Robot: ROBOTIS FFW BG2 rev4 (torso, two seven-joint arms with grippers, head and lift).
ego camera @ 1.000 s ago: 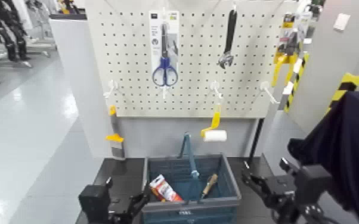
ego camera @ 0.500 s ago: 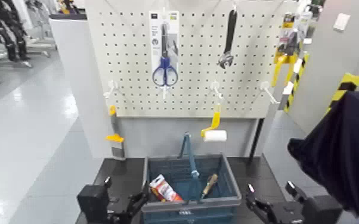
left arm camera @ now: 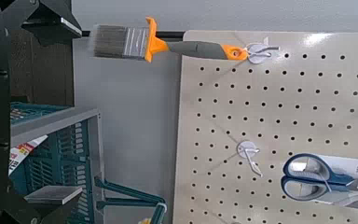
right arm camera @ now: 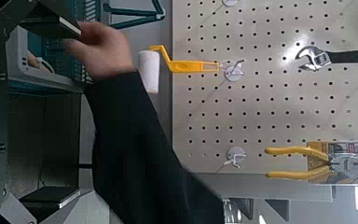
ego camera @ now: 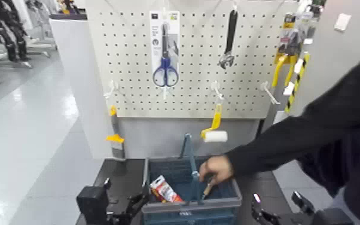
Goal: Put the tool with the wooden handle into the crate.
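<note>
Item one, tool with the wooden handle: lying inside the crate on the desk, with a person's hand reaching in at its handle. Right claw: open and empty, beside the crate; left claw: likewise open and empty, at the crate's other side. Status, as judged: placement achieved, nothing left for either claw, unless the hand lifts the tool out again.
</note>
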